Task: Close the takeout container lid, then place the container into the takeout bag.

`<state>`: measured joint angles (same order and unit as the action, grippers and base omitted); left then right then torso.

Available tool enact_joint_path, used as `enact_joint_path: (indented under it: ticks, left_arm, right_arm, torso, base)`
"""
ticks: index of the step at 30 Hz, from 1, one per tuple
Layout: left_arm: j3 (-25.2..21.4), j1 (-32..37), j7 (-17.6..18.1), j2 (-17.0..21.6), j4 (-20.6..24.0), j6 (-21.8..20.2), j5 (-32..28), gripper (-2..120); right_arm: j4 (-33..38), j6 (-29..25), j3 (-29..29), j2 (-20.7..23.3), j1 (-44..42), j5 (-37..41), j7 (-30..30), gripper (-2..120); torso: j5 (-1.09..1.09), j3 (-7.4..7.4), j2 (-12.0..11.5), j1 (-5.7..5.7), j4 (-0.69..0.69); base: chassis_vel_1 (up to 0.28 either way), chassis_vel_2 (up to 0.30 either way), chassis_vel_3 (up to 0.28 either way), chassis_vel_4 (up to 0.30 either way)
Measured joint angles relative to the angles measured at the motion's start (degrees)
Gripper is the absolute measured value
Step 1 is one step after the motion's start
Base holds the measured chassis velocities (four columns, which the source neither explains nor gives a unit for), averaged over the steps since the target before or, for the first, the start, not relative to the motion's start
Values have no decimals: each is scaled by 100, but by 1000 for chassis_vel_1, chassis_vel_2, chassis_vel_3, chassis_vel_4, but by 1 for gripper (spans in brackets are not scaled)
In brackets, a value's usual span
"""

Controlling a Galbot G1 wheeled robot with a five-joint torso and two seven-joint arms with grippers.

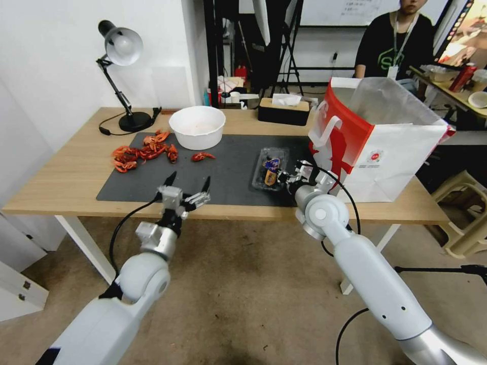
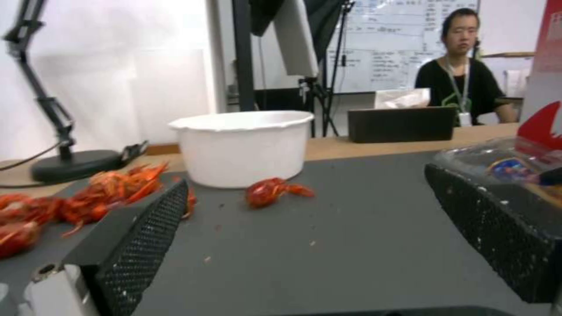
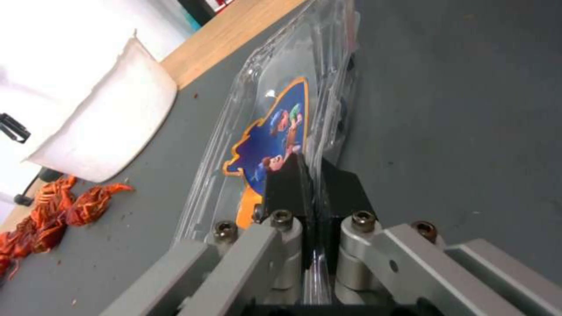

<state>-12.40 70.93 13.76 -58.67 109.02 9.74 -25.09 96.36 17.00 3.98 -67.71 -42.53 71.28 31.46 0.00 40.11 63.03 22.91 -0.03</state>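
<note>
The takeout container (image 1: 269, 171), a small clear clamshell, lies on the dark mat just left of the takeout bag (image 1: 385, 142). Its lid (image 3: 275, 131) carries a blue and orange label and lies down flat over the tray. My right gripper (image 1: 290, 177) is shut on the container's near rim; in the right wrist view the black fingertips (image 3: 290, 184) pinch the clear plastic edge. The red-and-white bag stands upright and open, with a clear liner. My left gripper (image 1: 187, 183) hovers open over the mat's front edge, to the left of the container (image 2: 498, 160), with nothing in it.
A white bowl (image 1: 197, 126) stands at the mat's back, with red crayfish (image 1: 142, 152) scattered to its left and one (image 1: 202, 156) in front. A desk lamp (image 1: 122, 76) and a tissue box (image 1: 284, 109) sit farther back. The mat (image 1: 223, 172) is bare between the grippers.
</note>
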Motion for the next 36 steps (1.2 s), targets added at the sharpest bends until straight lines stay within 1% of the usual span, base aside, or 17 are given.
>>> enact_joint_path:
  ticks: [1, 3, 5, 8, 12, 22, 30, 36]
  left_arm:
    - [0, 0, 0, 0, 0, 0, 0, 100]
    - [-156, 240, 36, -36, 40, 85, 74, 100]
    - [-221, 353, 47, -47, 65, 118, 85, 100]
    - [-380, 680, 79, -77, 88, 282, 136, 100]
    - [-487, 909, 88, -102, 71, 440, 179, 100]
    - [-601, 1198, 82, -160, -83, 693, 229, 100]
    - [-638, 1203, 83, -93, -80, 699, 232, 100]
    - [-655, 1205, 103, -82, -55, 698, 242, 100]
  right_arm:
    - [0, 0, 0, 0, 0, 0, 0, 0]
    - [3, -7, 10, 8, -4, -6, -1, 0]
    - [5, -8, 13, 10, -4, -6, -4, 0]
    - [4, -11, 23, 18, -2, -12, -23, 0]
    - [-2, -15, 23, 26, 7, -13, -34, 0]
    - [5, -21, 13, 4, 41, -9, -41, 0]
    - [434, -4, 186, -6, 149, 329, 26, 0]
    - [1047, 102, 471, 171, 388, 785, 109, 0]
  torso:
    - [0, 0, 0, 0, 0]
    - [0, 0, 0, 0, 3]
    - [1, 0, 0, 0, 3]
    - [1, 0, 0, 0, 2]
    - [1, 0, 0, 0, 3]
    - [0, 0, 0, 1, 3]
    - [1, 0, 0, 1, 2]
    - [1, 0, 0, 1, 2]
  base:
    - [0, 0, 0, 0]
    - [0, 0, 0, 0]
    - [0, 0, 0, 0]
    - [0, 0, 0, 0]
    - [0, 0, 0, 0]
    - [0, 0, 0, 0]
    - [0, 0, 0, 0]
    - [0, 0, 0, 0]
